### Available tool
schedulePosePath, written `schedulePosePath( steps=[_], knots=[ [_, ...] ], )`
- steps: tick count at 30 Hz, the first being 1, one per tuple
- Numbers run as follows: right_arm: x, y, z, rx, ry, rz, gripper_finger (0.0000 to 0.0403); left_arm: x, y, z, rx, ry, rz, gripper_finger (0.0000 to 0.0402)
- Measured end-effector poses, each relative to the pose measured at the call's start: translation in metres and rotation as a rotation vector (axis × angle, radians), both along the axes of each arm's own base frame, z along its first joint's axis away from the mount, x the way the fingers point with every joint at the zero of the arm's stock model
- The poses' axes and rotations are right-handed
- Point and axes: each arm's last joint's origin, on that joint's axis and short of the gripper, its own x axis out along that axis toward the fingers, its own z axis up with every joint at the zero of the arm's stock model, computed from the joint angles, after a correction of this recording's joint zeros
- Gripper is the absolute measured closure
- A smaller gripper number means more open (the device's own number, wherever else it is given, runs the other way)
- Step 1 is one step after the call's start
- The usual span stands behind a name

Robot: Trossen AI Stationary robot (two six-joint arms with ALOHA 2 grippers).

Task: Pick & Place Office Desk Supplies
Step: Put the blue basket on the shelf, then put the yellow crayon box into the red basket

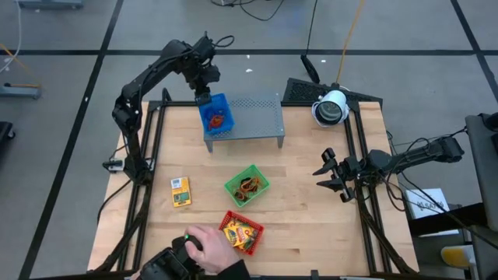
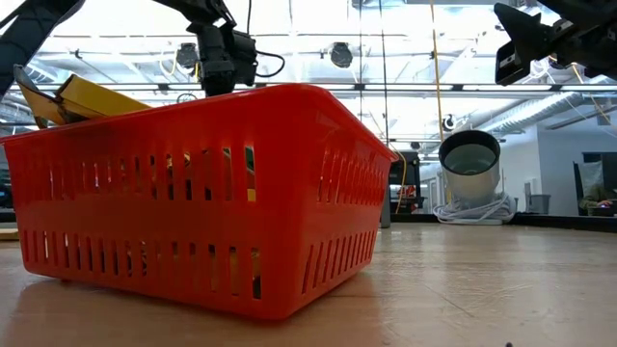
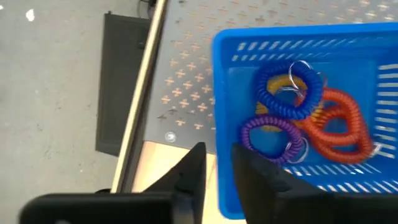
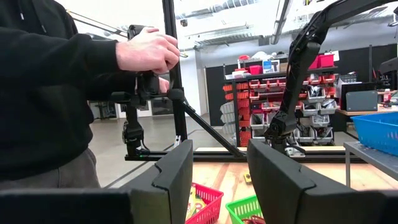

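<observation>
The blue mesh tray (image 1: 216,115) stands on the grey perforated rack (image 1: 253,117) at the far side and holds coiled blue, purple and orange-red loops (image 3: 298,118). My left gripper (image 1: 204,97) is opening around the tray's far left wall. A green tray (image 1: 247,187) holds thin rubber bands. A red tray (image 1: 241,232) holds yellow-orange packets (image 2: 87,96). One loose packet (image 1: 180,192) lies flat on the table at the left. My right gripper (image 1: 331,175) hangs open and empty at the table's right. My left gripper has one finger (image 3: 255,180) inside the blue tray and the other (image 3: 193,171) outside it, with the tray's wall near a corner (image 3: 219,143) between them. The fingers come from above, slanting down. The tray sits level with its bottom on the rack.
A person's hand (image 1: 206,247) reaches over the near table edge beside the red tray; in the right wrist view the person (image 4: 56,93) grips a black control handle. A white cylindrical lamp (image 1: 332,107) stands at the far right. Bare wood lies between the trays and my right gripper.
</observation>
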Motion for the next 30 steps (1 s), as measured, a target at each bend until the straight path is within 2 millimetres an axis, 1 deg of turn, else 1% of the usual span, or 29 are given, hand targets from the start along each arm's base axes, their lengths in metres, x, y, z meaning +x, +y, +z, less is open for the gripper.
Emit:
schedulePosePath(
  steps=[4,8,12,16,22,30],
  knots=[
    [0.000,0.000,0.000,0.000,0.000,0.000,0.0261,0.000,0.001,0.000,0.018,0.018,0.015,0.0284],
    [0.000,0.000,0.000,0.000,0.000,0.000,0.0261,0.001,0.001,0.000,0.056,0.051,0.020,0.0261],
    [0.000,0.000,0.000,0.000,0.000,0.000,0.0261,0.003,0.003,0.001,0.135,0.096,0.061,0.0248],
    [0.000,0.000,0.000,0.000,0.000,0.000,0.0261,0.003,-0.001,0.002,0.111,0.082,0.071,0.0246],
    [0.000,0.000,0.000,0.000,0.000,0.000,0.0261,0.000,-0.019,0.019,0.003,-0.059,0.043,0.0249],
    [0.000,0.000,0.000,0.000,0.000,0.000,0.0261,-0.010,-0.039,0.044,0.026,-0.142,0.036,0.0249]
  ],
)
